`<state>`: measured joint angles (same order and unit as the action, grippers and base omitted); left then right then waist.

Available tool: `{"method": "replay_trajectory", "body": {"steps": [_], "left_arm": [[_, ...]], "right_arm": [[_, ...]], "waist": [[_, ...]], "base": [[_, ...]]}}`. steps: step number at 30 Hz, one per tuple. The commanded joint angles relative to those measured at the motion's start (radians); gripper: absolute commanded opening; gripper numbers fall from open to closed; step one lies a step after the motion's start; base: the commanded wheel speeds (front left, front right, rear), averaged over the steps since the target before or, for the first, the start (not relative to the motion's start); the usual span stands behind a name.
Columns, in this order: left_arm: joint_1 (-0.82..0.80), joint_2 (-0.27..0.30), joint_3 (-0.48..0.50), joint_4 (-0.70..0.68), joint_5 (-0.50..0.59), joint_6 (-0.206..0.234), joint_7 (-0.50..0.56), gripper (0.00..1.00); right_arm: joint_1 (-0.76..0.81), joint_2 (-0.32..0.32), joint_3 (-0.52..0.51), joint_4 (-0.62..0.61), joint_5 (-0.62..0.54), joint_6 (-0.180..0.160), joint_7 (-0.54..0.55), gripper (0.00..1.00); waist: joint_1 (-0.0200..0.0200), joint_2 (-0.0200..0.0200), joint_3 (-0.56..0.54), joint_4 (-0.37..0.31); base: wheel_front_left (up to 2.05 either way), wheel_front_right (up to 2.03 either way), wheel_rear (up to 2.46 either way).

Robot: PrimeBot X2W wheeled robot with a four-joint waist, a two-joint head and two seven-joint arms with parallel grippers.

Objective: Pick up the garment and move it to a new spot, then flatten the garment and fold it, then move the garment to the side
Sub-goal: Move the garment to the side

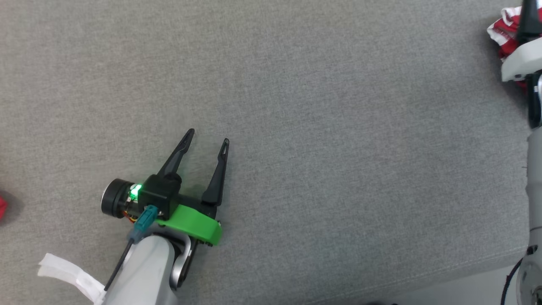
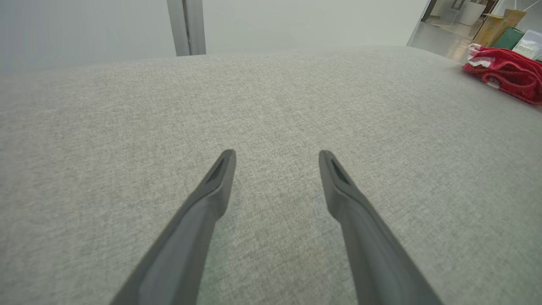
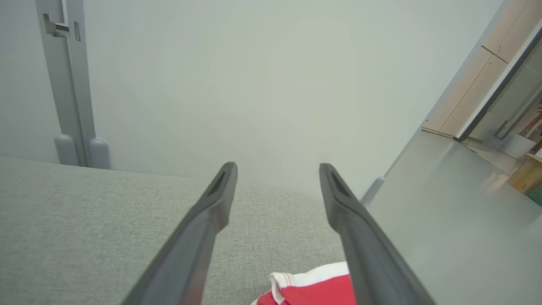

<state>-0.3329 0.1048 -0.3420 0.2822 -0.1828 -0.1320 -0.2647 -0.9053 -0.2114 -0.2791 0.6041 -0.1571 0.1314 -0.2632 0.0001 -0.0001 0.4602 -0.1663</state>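
While folded, garment point(image 3: 313, 288) beneath parted right fingers point(image 3: 203, 228).

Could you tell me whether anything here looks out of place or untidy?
The red and white garment lies folded in a stack near the right edge of the grey surface, not untidy. The open right gripper hovers over it.

Soft, even overhead light, bright with no glare on the grey fabric worktop point(image 1: 338, 127). A green lamp point(image 1: 134, 191) tints the cloth beside it. Both wrist views bow the worktop's far edge. The fingers point(image 2: 186, 241) blur toward 6 o'clock.
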Motion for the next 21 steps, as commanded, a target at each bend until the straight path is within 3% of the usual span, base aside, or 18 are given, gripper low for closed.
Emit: {"method": "replay_trajectory", "body": {"steps": [1,13,21], "left_arm": [[0.014,-0.001,0.009,0.001,0.008,0.003,0.001,1.00],[0.085,-0.031,0.160,0.024,0.037,0.003,0.001,1.00],[0.151,-0.048,0.264,0.055,0.049,0.017,0.001,1.00]], "right_arm": [[0.027,0.000,0.025,-0.025,0.025,-0.001,-0.002,1.00],[0.244,0.098,0.216,-0.121,0.201,-0.001,-0.002,1.00],[0.413,0.142,0.237,-0.151,0.243,-0.001,-0.002,1.00]], "waist": [[-0.0001,0.0001,-0.080,0.028],[-0.0001,0.0001,-0.206,0.087],[-0.0001,0.0001,-0.288,0.115]], "base": [[0.00,0.00,0.00],[0.00,0.00,0.00],[0.00,0.00,0.00]]}}
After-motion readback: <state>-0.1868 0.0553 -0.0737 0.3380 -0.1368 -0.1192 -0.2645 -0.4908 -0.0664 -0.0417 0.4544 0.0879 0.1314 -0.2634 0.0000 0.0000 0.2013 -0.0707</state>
